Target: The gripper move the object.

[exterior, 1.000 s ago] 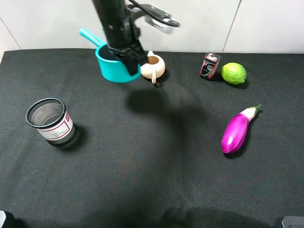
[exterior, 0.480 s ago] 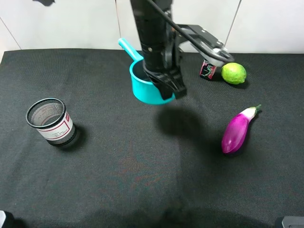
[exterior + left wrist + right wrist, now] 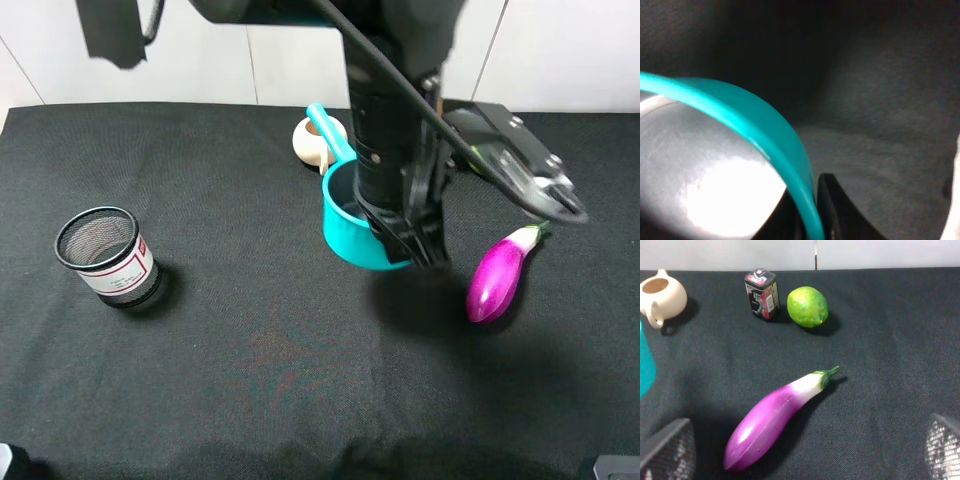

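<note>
The teal saucepan (image 3: 345,232) hangs just above the black cloth right of the middle, its long handle (image 3: 326,130) pointing to the back. My left gripper (image 3: 408,243) is shut on the pan's right rim, coming down from above. In the left wrist view the teal rim (image 3: 755,125) sits between the dark fingers (image 3: 840,210), with the grey inside beside it. The pan's edge also shows in the right wrist view (image 3: 645,365). My right gripper (image 3: 805,445) is open and empty, its fingers at that view's corners.
A purple eggplant (image 3: 497,275) lies close to the right of the pan. A cream teapot (image 3: 312,140) stands behind the pan. A lime (image 3: 807,306) and a small tin (image 3: 761,294) are at the back right. A black mesh cup (image 3: 108,255) stands at the left.
My left gripper has carried the saucepan from the back, beside the teapot, rightward and forward to a spot near the eggplant. The teapot is uncovered again; the arm now hides the lime and tin.
</note>
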Robot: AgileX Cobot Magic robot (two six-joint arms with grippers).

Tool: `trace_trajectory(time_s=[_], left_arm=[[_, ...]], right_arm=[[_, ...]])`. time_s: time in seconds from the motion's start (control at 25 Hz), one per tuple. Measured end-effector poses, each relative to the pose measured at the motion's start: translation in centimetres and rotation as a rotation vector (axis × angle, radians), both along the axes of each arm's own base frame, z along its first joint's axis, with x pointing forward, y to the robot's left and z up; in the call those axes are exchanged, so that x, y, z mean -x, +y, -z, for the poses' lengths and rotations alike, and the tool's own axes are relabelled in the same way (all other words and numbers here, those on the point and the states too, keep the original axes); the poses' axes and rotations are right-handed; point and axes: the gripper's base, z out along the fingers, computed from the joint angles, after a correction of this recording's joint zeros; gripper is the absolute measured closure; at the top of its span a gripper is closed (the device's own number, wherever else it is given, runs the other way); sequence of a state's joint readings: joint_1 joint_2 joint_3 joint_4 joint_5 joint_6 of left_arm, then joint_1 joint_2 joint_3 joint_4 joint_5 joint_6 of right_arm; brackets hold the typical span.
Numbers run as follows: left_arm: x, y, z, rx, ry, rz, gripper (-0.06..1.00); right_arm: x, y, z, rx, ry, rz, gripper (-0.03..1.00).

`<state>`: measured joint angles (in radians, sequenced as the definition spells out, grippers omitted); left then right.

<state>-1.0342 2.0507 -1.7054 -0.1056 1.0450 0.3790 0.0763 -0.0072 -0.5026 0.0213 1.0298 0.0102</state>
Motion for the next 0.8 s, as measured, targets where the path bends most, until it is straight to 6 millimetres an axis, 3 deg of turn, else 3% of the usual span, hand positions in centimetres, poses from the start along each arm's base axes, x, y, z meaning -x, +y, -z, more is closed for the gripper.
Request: trace_trajectory(time_s=[0.28, 0.8], left_arm=[[1.9, -1.0, 0.0, 0.002, -0.002, 0.05, 0.92], [2.8, -1.5, 0.7, -0.001, -0.032, 0.083, 0.92]], right_arm=[[0.0, 0.0, 0.0, 0.0, 0.0, 0.0, 0.27], [0.0, 0.0, 0.0, 0.0, 0.0, 0.0, 0.27]])
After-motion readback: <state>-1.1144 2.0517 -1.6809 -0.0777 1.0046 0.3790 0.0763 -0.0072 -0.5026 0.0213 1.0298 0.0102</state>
